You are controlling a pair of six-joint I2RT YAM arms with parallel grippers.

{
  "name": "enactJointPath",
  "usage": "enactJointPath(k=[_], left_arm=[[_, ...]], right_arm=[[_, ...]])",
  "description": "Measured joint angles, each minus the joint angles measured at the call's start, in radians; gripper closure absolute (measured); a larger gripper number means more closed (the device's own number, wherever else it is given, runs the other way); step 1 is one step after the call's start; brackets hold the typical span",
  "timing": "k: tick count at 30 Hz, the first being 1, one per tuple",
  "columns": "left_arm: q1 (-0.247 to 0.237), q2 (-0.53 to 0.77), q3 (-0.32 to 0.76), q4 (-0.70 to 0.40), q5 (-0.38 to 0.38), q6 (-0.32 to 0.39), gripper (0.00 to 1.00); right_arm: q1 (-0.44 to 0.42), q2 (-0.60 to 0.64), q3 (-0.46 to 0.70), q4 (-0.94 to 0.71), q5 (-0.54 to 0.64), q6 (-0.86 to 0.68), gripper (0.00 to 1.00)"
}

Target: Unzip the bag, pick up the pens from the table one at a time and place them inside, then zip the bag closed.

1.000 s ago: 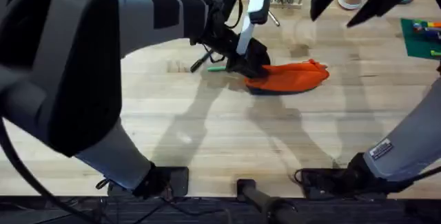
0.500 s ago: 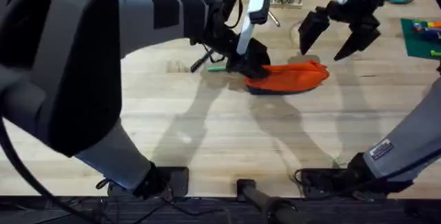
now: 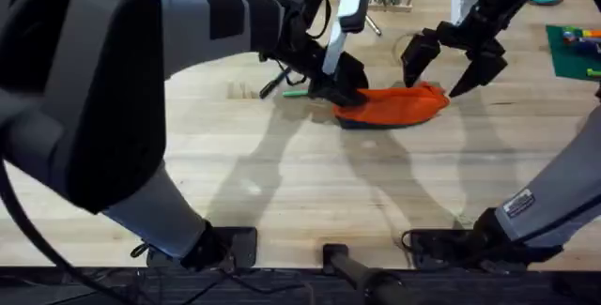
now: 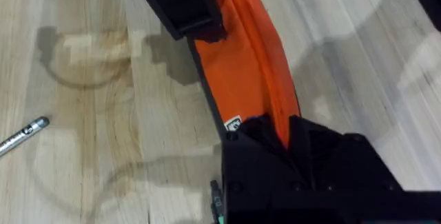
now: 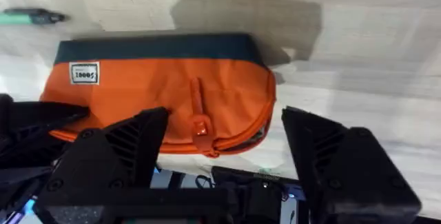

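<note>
Bag point(image 3: 394, 105) lies on the table point(image 3: 282, 174), long axis left-right, its left end pinched shut in the left gripper point(image 3: 340, 87), while the right gripper point(image 3: 454, 66), wide open and empty, hovers over its right end beside the zipper pull point(image 5: 200, 126).

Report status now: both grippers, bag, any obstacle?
Left gripper clamps the bag's left end. Right gripper open above zipper pull. Bag not fully zipped. Nothing in the way.
</note>
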Motion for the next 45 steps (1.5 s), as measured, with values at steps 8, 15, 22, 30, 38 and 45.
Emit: enactJointPath(k=[8, 15, 22, 30, 38, 45], left_arm=[[0.0, 0.0, 0.0, 0.0, 0.0, 0.0, 0.957], [0.0, 0.0, 0.0, 0.0, 0.0, 0.0, 0.957], [0.0, 0.0, 0.0, 0.0, -0.001, 0.0, 0.957], [0.0, 0.0, 0.0, 0.0, -0.001, 0.0, 0.957], [-0.001, 0.0, 0.0, 0.0, 0.0, 0.0, 0.957], [-0.002, 0.0, 0.0, 0.0, 0.0, 0.0, 0.957]], right_arm=[[0.001, 0.0, -0.003, 0.005, -0.001, 0.006, 0.166], [0.0, 0.0, -0.004, 0.015, 0.003, 0.01, 0.463], [0.0, 0.0, -0.005, 0.022, 0.032, 0.014, 0.847], [0.0, 0.0, -0.005, 0.022, 0.034, 0.013, 0.965], [0.003, 0.0, -0.005, -0.006, 0.06, 0.013, 0.966], [0.006, 0.0, -0.005, -0.008, 0.067, 0.013, 0.966]])
